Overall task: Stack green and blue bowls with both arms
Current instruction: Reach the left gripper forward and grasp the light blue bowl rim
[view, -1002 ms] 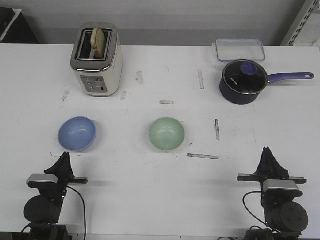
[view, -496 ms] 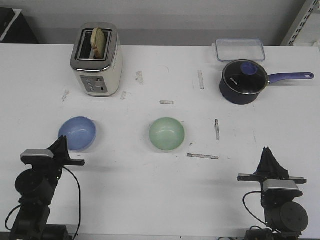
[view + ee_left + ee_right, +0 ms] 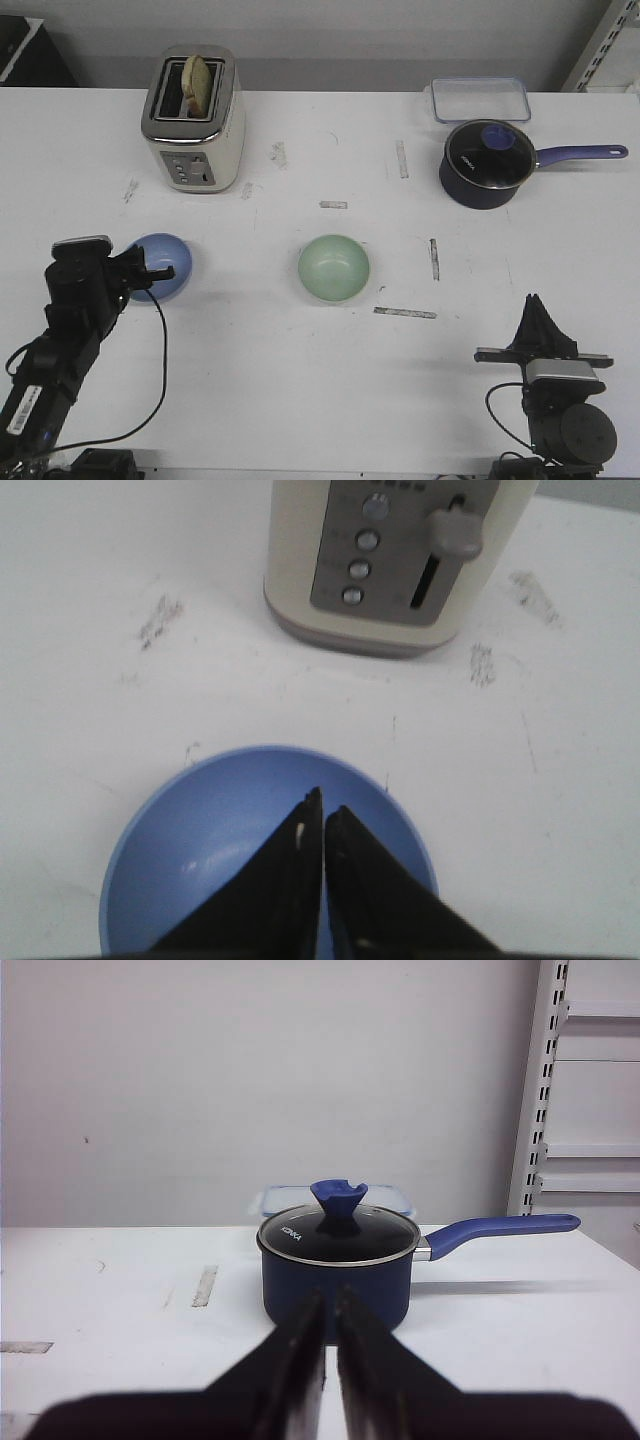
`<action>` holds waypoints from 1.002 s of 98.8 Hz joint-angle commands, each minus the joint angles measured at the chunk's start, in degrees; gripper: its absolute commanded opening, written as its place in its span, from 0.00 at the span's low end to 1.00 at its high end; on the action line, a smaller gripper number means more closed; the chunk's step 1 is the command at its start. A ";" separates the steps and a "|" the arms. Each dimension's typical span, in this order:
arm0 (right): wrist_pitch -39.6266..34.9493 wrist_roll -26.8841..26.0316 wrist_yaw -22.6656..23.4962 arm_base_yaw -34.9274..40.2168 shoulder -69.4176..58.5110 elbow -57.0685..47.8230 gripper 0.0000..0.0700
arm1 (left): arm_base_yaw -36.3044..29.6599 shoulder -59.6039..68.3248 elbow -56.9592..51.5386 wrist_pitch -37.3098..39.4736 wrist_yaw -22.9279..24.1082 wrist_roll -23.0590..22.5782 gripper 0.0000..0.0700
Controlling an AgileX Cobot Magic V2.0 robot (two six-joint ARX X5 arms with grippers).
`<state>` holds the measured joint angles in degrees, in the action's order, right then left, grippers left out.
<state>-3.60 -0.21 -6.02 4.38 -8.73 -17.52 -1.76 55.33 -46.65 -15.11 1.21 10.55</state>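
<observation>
Nearest the camera, at the table's near right edge: right gripper (image 3: 537,318), upright and parked, fingers pressed together with only a hair-thin slit between them, nothing held. Same gripper in its wrist view (image 3: 329,1305), tips aimed across the white table (image 3: 300,390) toward the saucepan.

At the near left: left arm (image 3: 60,330) raised and reaching forward, loose black cable (image 3: 150,400) looping down beside it. Left gripper (image 3: 155,270) over the near-left part of the blue bowl (image 3: 165,262), overlapping its rim in the front view. In the wrist view, left gripper (image 3: 323,805) narrowed to a thin slit, gripping nothing, tips seen against the inside of the blue bowl (image 3: 200,850) — contact with the bowl's floor impossible to judge.

Further in, near the table's middle: green bowl (image 3: 334,268), upright, empty, well apart from the blue bowl to its left, untouched by either gripper. Scuff marks and short strips of worn tape (image 3: 405,313) scattered around it.

Towards the far side: cream toaster (image 3: 193,120) at far left, slice of bread (image 3: 199,84) standing in its slot; toaster front with buttons and lever also in the left wrist view (image 3: 395,555). At far right — dark blue saucepan (image 3: 485,165) with glass lid and long handle pointing right, again in the right wrist view (image 3: 337,1270). Just behind it, a clear plastic container (image 3: 480,98).
</observation>
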 commanded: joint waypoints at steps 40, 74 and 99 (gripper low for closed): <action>0.74 0.26 0.00 0.04 0.13 -0.26 0.02 | 12.11 11.15 -12.09 -15.54 -16.90 5.88 0.25; 0.76 0.24 0.00 0.04 0.13 -0.26 0.02 | 20.26 17.31 -13.29 -16.87 -17.73 4.28 0.76; 0.74 0.24 0.00 0.04 0.13 -0.26 0.02 | 19.45 23.37 -13.29 -16.98 -17.57 0.81 0.75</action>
<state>-3.60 -0.19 -6.04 4.38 -8.73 -17.52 17.91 76.99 -58.67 -32.10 -16.34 12.69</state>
